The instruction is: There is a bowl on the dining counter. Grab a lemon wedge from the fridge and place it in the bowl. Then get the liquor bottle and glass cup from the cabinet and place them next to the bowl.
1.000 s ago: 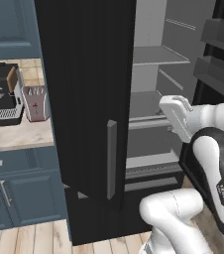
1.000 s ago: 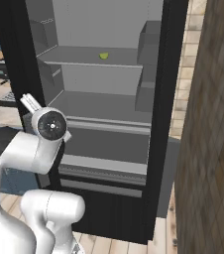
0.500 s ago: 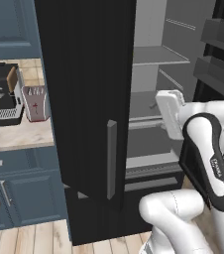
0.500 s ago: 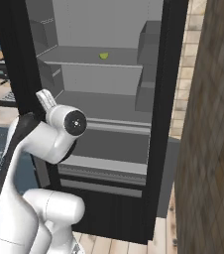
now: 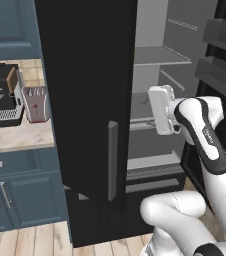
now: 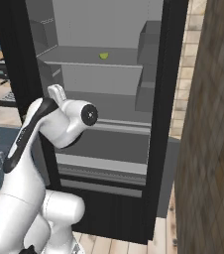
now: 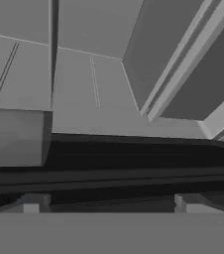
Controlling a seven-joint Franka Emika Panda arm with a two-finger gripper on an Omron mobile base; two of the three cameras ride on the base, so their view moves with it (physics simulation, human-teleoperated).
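stage: early, fridge (image 6: 168, 74) open | I hold gripper (image 7: 106, 202) spread, empty | lemon wedge (image 6: 103, 56) above it, unpicked | bottle, cup pending

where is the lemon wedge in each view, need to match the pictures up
Left base view: no lemon wedge to be seen; the upper fridge shelf shows bare from this side.
Right base view: the lemon wedge lies near the top centre, on that upper shelf, above and right of the arm's wrist.
Hand view: none to be seen, just grey fridge walls and a dark ledge.
Shared landmark: the upper fridge shelf.
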